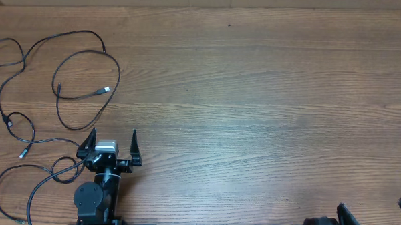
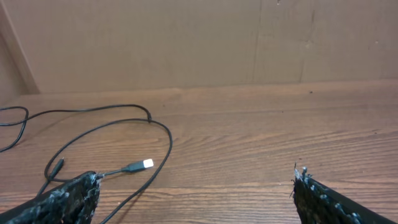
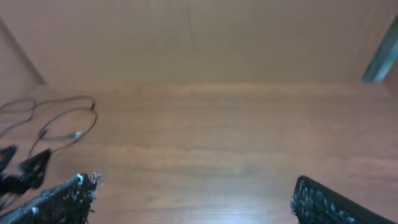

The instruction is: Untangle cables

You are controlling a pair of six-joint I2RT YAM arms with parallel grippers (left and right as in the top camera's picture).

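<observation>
Thin black cables (image 1: 105, 90) lie looped at the left of the overhead frame; their count is unclear. The left gripper (image 1: 113, 133) and right gripper (image 3: 193, 183), two in all, stand spread wide, holding nothing.

Thin black cables (image 1: 75, 33) sprawl flat in loose, overlapping loops on the wooden table's (image 1: 254, 94) left side, with one silver plug (image 1: 105, 90) inside a loop.
</observation>
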